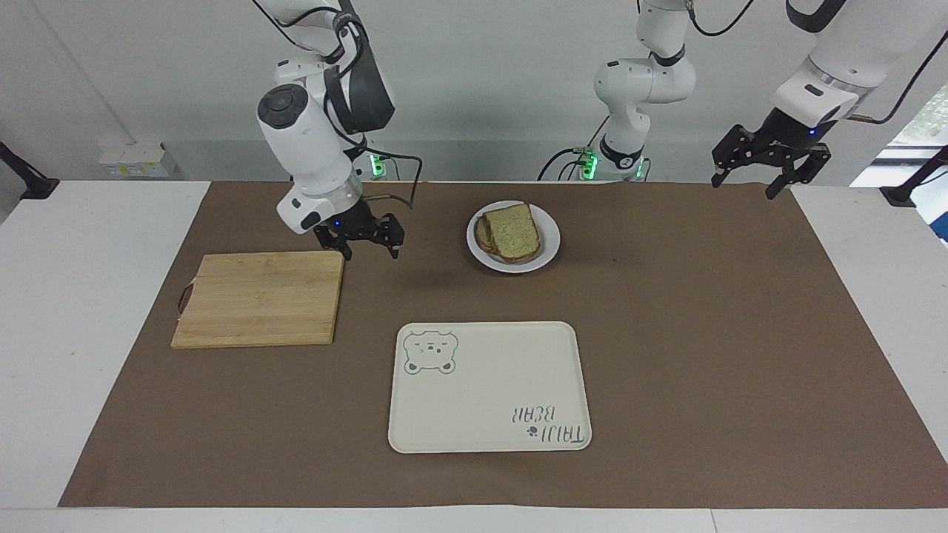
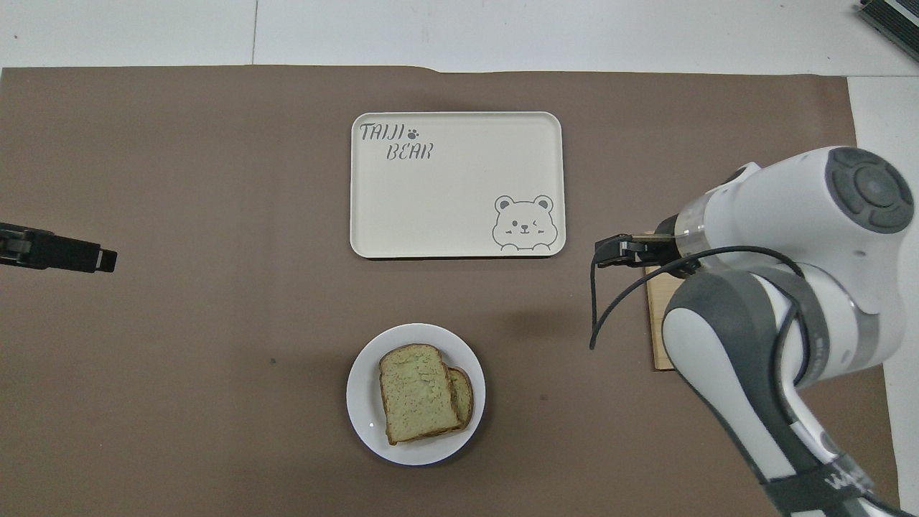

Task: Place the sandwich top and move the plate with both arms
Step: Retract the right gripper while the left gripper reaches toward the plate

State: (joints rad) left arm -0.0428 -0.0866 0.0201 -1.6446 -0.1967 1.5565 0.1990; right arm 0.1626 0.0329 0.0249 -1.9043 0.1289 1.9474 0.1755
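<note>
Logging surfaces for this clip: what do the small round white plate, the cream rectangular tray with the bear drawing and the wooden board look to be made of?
The small round white plate looks like glazed ceramic, though plastic is possible: glossy rim. The cream rectangular tray with the bear drawing seems matte plastic or melamine: even colour, printed lettering, rounded moulded corners. The wooden board appears to be bamboo or light wood: parallel strips and grain.
</note>
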